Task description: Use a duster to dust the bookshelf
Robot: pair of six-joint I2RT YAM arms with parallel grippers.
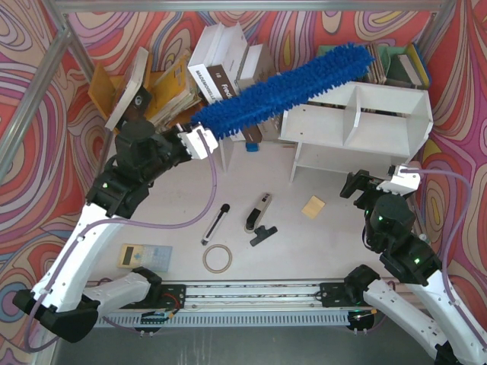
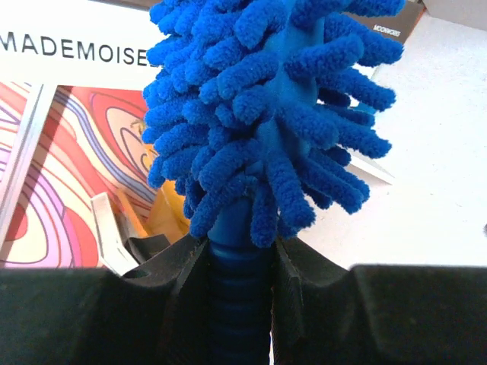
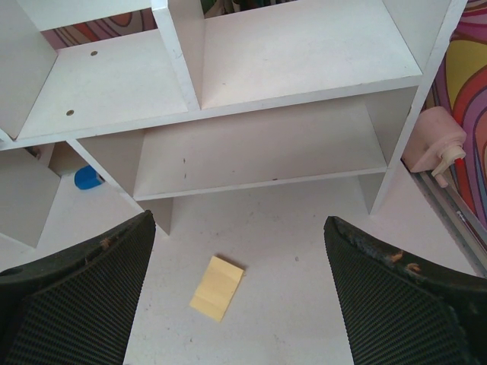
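Top view: the duster (image 1: 289, 87) runs diagonally up and right from the left jaws, its far end past the bookshelf (image 1: 380, 114) back-left corner. Can't tell if it's touching. Left arm's the nearer one.

Left wrist: jaws clamped on the ribbed handle (image 2: 237, 304), fluff just above.

Right wrist: jaws spread, holding nothing, looking into both shelf tiers, which the top view also shows.

Saw the duster (image 1: 289, 87) held in the air: long, bright blue, shaggy with noodle-like strands, slanting from its gripped ribbed handle up and rightward. Crossed the back left corner of the bookshelf (image 1: 319, 125) (contact impossible to judge). Noted that unit as white, upright, two-tiered, upper tier divided centrally.
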